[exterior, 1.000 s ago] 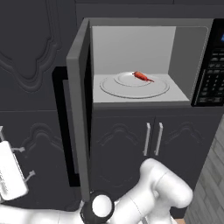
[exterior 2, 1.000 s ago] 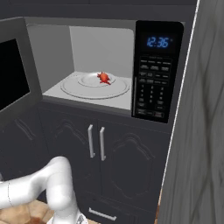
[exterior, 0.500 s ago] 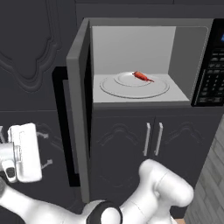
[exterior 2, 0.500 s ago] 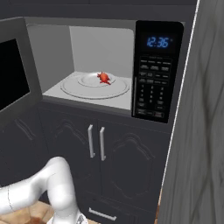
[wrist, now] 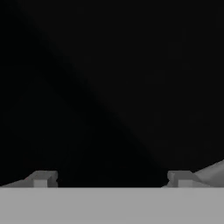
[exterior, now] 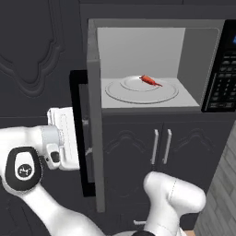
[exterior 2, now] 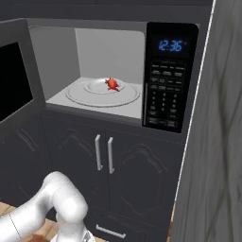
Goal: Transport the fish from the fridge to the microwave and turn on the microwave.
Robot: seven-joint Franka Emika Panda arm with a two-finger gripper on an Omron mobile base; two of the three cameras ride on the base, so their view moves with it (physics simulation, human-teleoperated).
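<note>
Fish (exterior: pixel 150 80) lies on the round turntable (exterior: pixel 138 92) inside the microwave (exterior: pixel 152 64), toward the right side of the small plate and with one end over its rim, with pale floor showing all round the disc; in the right base view the fish (exterior 2: pixel 112 84) sits toward the back of the cavity, well short of the front lip. At far left in the left base view the arm's white hand (exterior: pixel 64 138) hovers just outside the swung-open microwave door (exterior: pixel 94 124), close against its outer face and black handle (exterior: pixel 78 133); whether it touches cannot be told. The door stands wide, its edge pointing toward the camera, so the cavity mouth is unobstructed. In the hand view the gripper (wrist: pixel 111 177) shows two fingertips (wrist: pixel 41 178) set far apart with nothing between them, facing a dark surface. To the right of the cavity stands the black keypad panel (exterior 2: pixel 168 90); below are dark cabinet doors (exterior 2: pixel 104 156).
</note>
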